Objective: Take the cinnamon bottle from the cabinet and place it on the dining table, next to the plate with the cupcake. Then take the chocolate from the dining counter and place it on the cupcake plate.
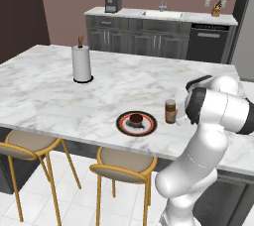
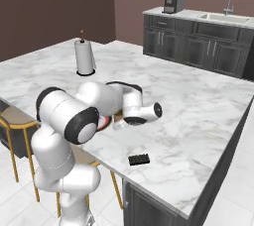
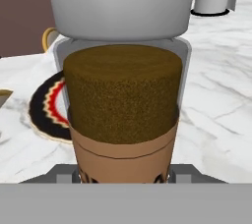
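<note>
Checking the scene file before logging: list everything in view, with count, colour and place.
jar: 1, brown with grey lid, upright on table right of plate
plate: 1, white centre, dark rim, near table's front edge
cupcake: 1, dark brown, on plate
chocolate: 1, black, near table's edge, right of arm
paper towel: 1, white, upright on table, far left
table: 1, white marble
stools: 2, tan seats, yellow legs, under table's front
coffee machine: 1, grey, back counter
sink: 1, back counter
arm: 1, white
claw: 1, around jar

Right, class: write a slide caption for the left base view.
Cinnamon bottle upright on the marble dining table, beside the cupcake plate.
</note>
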